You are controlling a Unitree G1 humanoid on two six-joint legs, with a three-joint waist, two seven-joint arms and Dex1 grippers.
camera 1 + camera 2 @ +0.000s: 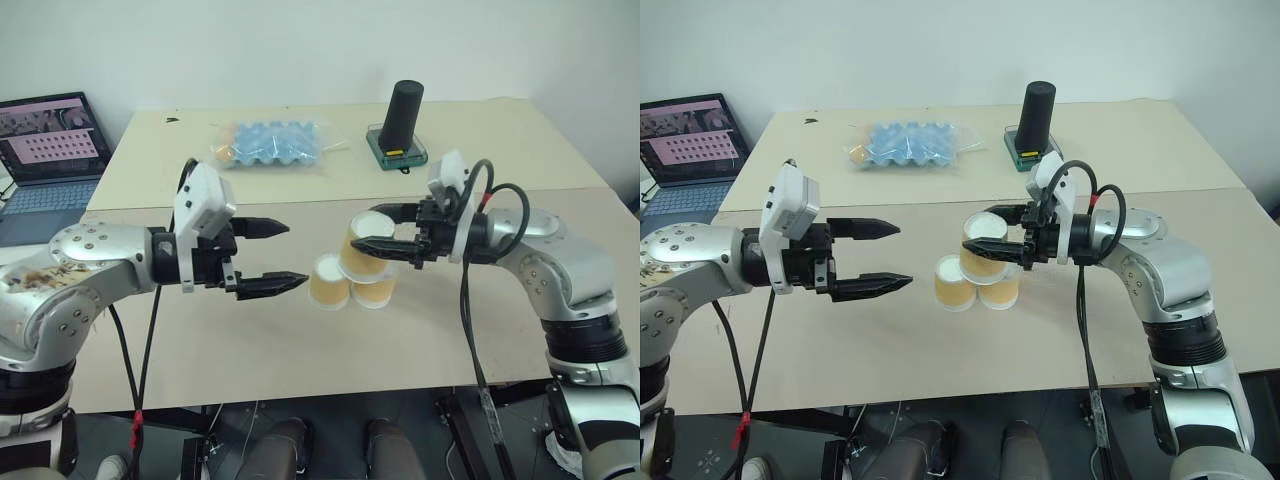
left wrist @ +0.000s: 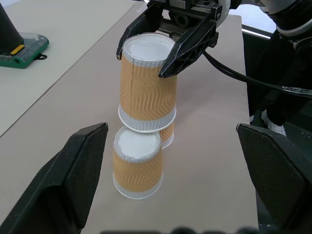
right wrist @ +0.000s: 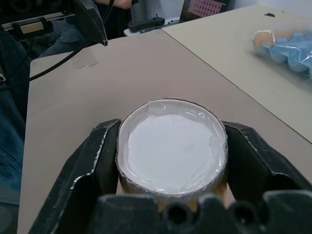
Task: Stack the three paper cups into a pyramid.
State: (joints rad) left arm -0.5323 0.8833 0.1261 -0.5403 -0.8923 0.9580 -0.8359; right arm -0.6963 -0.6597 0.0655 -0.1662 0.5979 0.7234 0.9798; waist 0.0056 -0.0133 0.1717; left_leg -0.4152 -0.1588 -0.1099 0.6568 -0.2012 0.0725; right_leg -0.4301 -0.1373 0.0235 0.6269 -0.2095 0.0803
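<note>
Two paper cups stand upside down side by side mid-table, the left one (image 1: 328, 285) touching the right one (image 1: 375, 292). The third cup (image 1: 362, 250) sits upside down on top of them, forming the pyramid; in the left wrist view this top cup (image 2: 146, 87) rests over the near lower cup (image 2: 138, 165). My right gripper (image 1: 365, 226) reaches in from the right, its fingers (image 3: 97, 161) standing close on either side of the top cup's upper end, with no gap to be seen. My left gripper (image 1: 297, 255) hovers wide open just left of the stack, holding nothing.
A tall black cylinder (image 1: 405, 110) on a green base stands at the back right. A bag with a blue egg tray (image 1: 270, 143) lies at the back centre. A laptop (image 1: 50, 150) sits far left. The table's front edge (image 1: 300, 395) runs below the cups.
</note>
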